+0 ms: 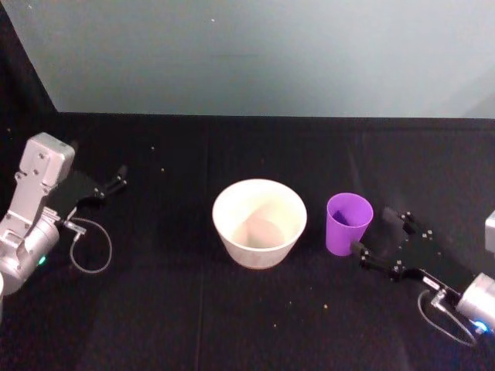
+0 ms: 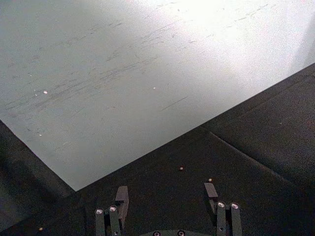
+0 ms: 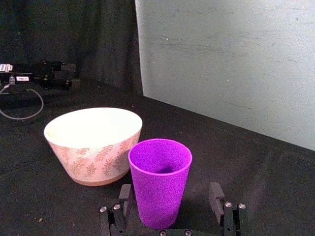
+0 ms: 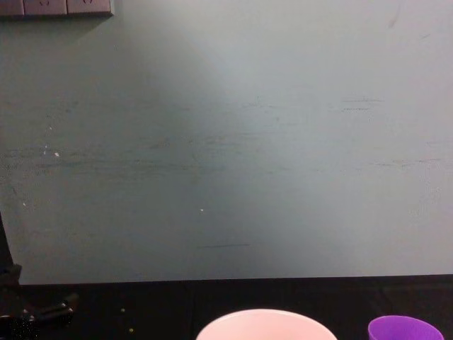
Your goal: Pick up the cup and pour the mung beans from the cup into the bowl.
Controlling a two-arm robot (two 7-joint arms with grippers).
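The purple cup [image 1: 349, 222] stands upright on the black cloth, just right of the pale bowl [image 1: 259, 222]. My right gripper [image 1: 382, 233] is open at the cup's right side. In the right wrist view the cup [image 3: 160, 182] sits between the spread fingers [image 3: 125, 194] with a gap on each side. The bowl [image 3: 93, 142] has a leaf pattern outside and looks empty inside. Shadow fills the cup's inside, so the mung beans in it are hidden. My left gripper [image 1: 114, 184] is parked open at the far left, also seen as the left gripper [image 2: 166, 194].
A few stray grains [image 1: 326, 307] lie on the cloth, and two grains [image 2: 181, 168] lie ahead of the left fingers. A pale wall [image 1: 263, 54] closes the back of the table. The chest view catches the bowl rim [image 4: 265, 322] and cup rim [image 4: 405, 327].
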